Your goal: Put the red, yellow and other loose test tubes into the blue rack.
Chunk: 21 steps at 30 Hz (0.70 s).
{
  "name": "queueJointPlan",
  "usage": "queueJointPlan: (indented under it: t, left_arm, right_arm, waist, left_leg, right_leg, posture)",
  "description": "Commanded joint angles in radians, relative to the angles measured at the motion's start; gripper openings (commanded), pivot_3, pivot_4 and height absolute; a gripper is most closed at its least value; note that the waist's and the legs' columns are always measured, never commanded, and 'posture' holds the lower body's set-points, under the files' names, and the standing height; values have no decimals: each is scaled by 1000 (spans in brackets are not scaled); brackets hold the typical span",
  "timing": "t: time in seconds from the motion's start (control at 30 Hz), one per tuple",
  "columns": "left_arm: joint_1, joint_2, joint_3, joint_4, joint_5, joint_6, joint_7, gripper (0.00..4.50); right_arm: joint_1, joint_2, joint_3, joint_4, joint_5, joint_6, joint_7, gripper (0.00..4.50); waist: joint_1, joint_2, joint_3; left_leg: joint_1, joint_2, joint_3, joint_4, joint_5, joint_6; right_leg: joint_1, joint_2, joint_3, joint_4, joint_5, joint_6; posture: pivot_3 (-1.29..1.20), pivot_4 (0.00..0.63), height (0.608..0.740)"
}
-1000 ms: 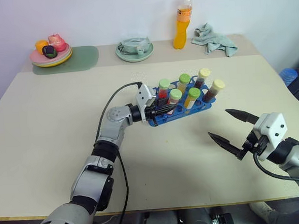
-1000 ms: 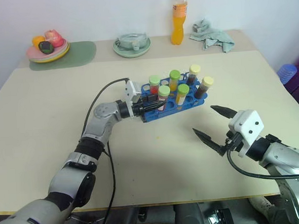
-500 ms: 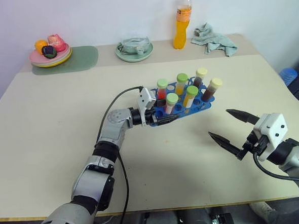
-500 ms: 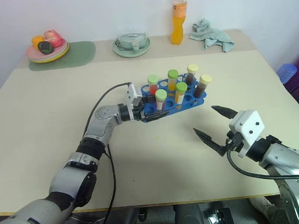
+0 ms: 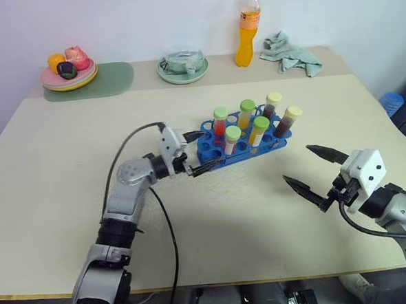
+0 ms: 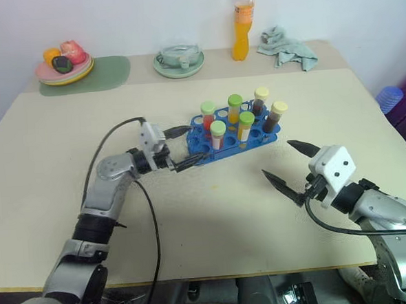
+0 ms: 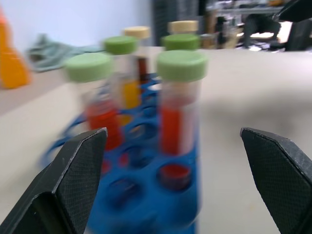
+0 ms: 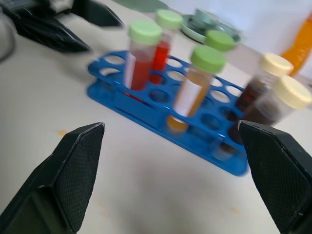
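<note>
The blue rack (image 5: 243,148) stands in the middle of the table, holding several upright test tubes. Among them are a green-capped red tube (image 5: 220,121), a green-capped yellow-orange tube (image 5: 259,130) and cream-capped dark tubes (image 5: 289,120). My left gripper (image 5: 203,150) is open at the rack's left end, one finger on each side of its corner, with nothing held. In the left wrist view the rack (image 7: 146,200) and a red tube (image 7: 178,112) loom between its fingers. My right gripper (image 5: 297,164) hangs open to the right of the rack, apart from it, facing the rack (image 8: 146,107).
Along the table's far edge are a plate of fruit (image 5: 69,72) on a green mat (image 5: 109,80), a pale green dish (image 5: 182,66), an orange drink bottle (image 5: 248,29) and a crumpled cloth (image 5: 292,55). A blue object (image 5: 391,102) sits beyond the right edge.
My left gripper was shut at the rack's left end, then opened and drew back to the left. The right gripper stayed where it was.
</note>
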Motion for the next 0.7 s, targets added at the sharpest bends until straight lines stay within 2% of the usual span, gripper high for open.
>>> queueJointPlan:
  t: [0.03,0.13,0.43,0.7]
  left_arm:
    - [54,24,80,-80,-50,3,61,4468]
    - [152,47,120,-189,-114,64,72,4468]
    - [455,137,191,-488,-163,140,152,4468]
    - [604,149,237,-586,-229,185,195,4468]
  right_arm:
    - [-48,-1,-16,50,1,-16,0,4500]
    - [-76,3,-25,106,37,-6,23,4500]
    - [-73,8,-27,194,96,19,84,4500]
    - [-71,11,-33,275,113,6,125,4500]
  waist:
    - [0,0,0]
    - [3,1,0]
    - [2,2,1]
    - [2,3,1]
  left_leg:
    - [0,0,0,0,0,0]
    - [0,0,0,-1,0,0]
    - [0,0,0,-3,-1,-1]
    - [0,0,0,-3,-1,-2]
  right_leg:
    - [0,0,0,0,0,0]
    - [-1,0,0,0,0,0]
    - [-1,-1,2,0,-2,-4]
    - [0,-1,1,-1,-3,-5]
  posture:
    - [0,150,740]
    - [0,150,740]
    - [0,150,740]
    - [0,150,740]
